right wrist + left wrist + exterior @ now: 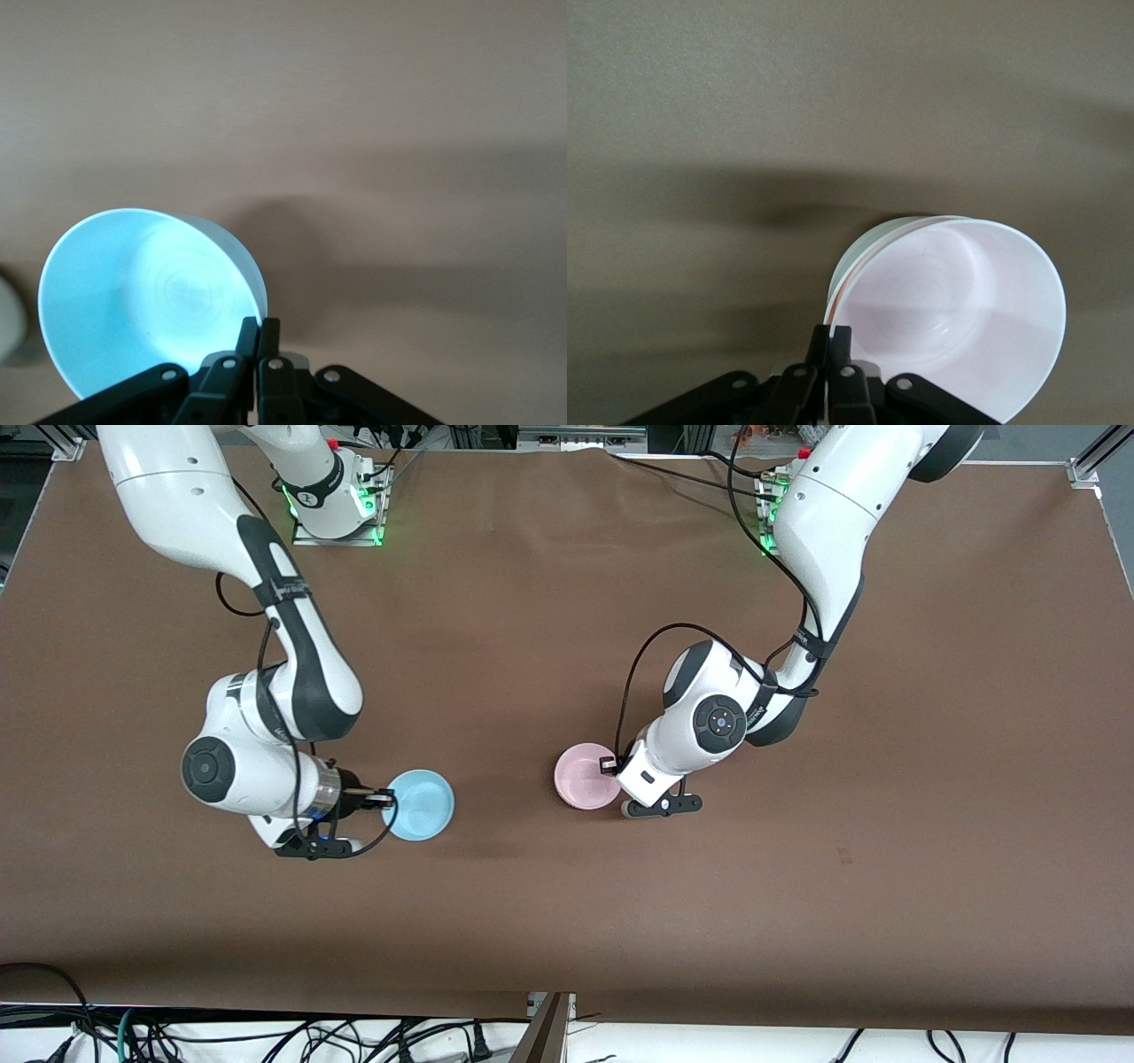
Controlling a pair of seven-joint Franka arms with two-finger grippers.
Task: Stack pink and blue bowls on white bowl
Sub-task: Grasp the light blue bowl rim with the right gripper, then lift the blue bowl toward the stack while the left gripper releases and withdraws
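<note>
The light blue bowl (419, 804) is toward the right arm's end of the table. My right gripper (388, 799) is shut on its rim. In the right wrist view the fingers (258, 323) pinch the blue bowl's (142, 301) edge, and it hangs tilted a little above the table. The pale pink bowl (583, 777) is near the table's middle. My left gripper (611, 767) is shut on its rim (832, 329). The pink bowl (957, 301) is tilted. A whitish outer wall (873, 246) hugs it; I cannot tell if that is the white bowl. No separate white bowl shows.
The brown table (797, 886) spreads wide around both bowls. The arm bases (337, 509) stand along its edge farthest from the front camera. Cables hang below the nearest edge. A pale rounded thing (5, 319) shows at the edge of the right wrist view.
</note>
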